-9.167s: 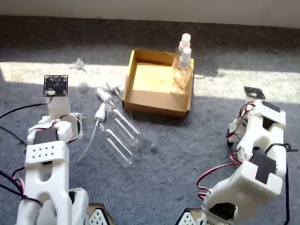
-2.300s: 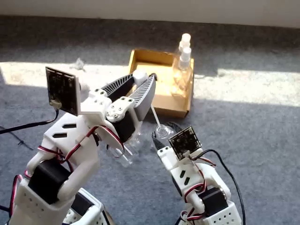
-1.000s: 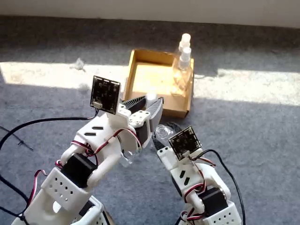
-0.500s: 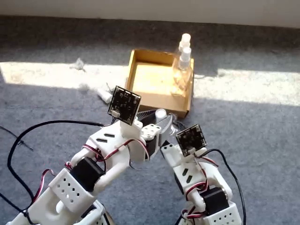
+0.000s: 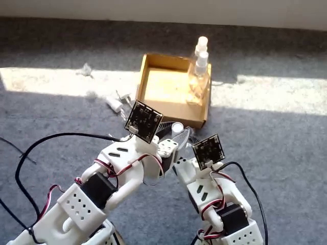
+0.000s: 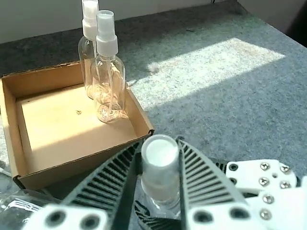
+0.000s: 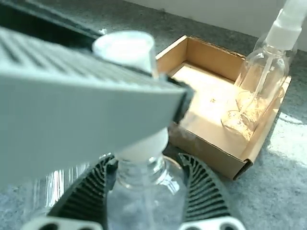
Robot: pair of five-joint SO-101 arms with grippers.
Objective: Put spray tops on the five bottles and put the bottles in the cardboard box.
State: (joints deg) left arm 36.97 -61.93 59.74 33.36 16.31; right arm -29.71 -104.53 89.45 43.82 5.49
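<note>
The left gripper [image 6: 159,144] has its jaws clenched on a white spray top [image 6: 159,167] and holds it upright just in front of the cardboard box [image 6: 57,125]. Directly beneath it, the right gripper [image 7: 144,164] has its jaws grasping a clear bottle [image 7: 144,203] by the body, also upright. The spray top's collar sits right at the bottle's neck; whether it is fully seated cannot be told. In the high view the two grippers meet close to the box's near wall. Two capped bottles [image 6: 109,76] stand inside the box, against one side wall. Loose spray tops [image 5: 116,101] lie on the grey carpet [image 5: 265,127] beside the box. Spare bottles [image 6: 19,206] lie on the carpet next to the left gripper.
</note>
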